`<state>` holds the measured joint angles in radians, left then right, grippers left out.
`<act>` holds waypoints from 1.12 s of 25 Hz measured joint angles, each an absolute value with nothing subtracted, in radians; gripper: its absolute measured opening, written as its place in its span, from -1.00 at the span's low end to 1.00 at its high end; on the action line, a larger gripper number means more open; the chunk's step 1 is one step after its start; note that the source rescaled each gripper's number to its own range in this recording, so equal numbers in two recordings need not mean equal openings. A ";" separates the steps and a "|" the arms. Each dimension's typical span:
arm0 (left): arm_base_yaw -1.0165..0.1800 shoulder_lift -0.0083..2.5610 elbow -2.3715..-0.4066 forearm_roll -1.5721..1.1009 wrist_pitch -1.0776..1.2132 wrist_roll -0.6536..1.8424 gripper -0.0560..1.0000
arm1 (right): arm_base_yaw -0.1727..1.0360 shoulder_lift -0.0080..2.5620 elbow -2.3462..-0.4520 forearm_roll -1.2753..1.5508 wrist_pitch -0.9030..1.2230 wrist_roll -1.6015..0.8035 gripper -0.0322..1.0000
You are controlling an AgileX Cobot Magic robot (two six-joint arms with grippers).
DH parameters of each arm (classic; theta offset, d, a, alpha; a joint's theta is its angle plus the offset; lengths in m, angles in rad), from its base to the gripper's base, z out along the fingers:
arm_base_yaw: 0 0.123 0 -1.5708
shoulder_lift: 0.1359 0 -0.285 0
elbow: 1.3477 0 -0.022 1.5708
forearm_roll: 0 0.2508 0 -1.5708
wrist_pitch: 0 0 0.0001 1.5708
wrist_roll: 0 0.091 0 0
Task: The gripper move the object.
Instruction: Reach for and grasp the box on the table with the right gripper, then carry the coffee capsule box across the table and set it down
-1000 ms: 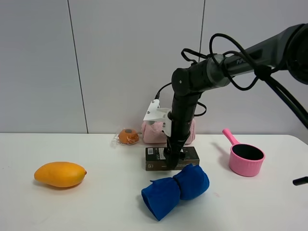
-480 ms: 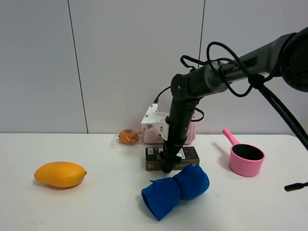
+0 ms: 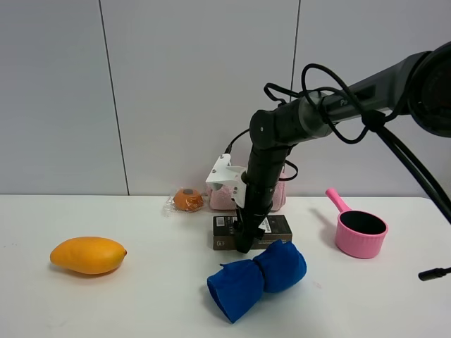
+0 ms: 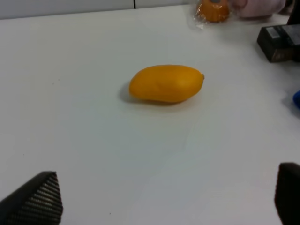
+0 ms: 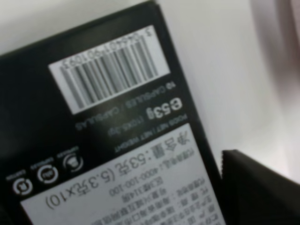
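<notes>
Jaws on our right gripper (image 3: 244, 243) sit low at the near edge of the object (image 3: 279, 227). The wrist view shows only part of one jaw beside the labelled top, so we cannot tell whether they grip it. The object lies flat on the tabletop (image 3: 141, 303), long axis side to side, directly under our right arm, with the blue towel (image 3: 257, 278) just in front. Our left gripper (image 4: 161, 199), jaws spread wide, faces the mango (image 3: 88, 255), well apart. The pink cup (image 3: 359, 248) appears to hold nothing.
</notes>
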<state>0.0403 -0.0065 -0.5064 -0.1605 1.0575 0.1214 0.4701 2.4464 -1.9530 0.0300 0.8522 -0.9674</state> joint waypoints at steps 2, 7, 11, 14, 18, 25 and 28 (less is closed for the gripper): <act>0.040 -0.007 -0.506 -0.160 1.058 0.121 1.00 | 0.468 2.447 -1.953 0.030 0.855 -0.967 -0.68; 0.040 -0.007 -0.506 -0.160 1.058 0.121 1.00 | 0.464 2.447 -1.953 0.032 0.855 -0.945 -0.70; 0.040 -0.007 -0.506 -0.160 1.058 0.121 1.00 | 0.464 2.433 -1.963 0.033 0.859 -0.887 -0.93; 0.040 -0.007 -0.506 -0.160 1.058 0.121 1.00 | 0.464 2.384 -2.003 0.052 0.883 -0.808 -0.94; 0.040 -0.007 -0.506 -0.160 1.058 0.121 1.00 | 0.473 2.265 -2.108 0.112 0.962 -0.653 -0.94; 0.040 -0.007 -0.506 -0.160 1.058 0.121 1.00 | 0.595 2.120 -2.232 0.244 1.101 -0.627 -0.94; 0.040 -0.007 -0.506 -0.160 1.058 0.121 1.00 | 0.669 2.117 -2.257 0.248 1.164 -0.651 -0.94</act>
<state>0.0403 -0.0065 -0.5064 -0.1605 1.0575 0.1214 0.6687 2.1166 -2.2571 0.2479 1.1642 -0.6512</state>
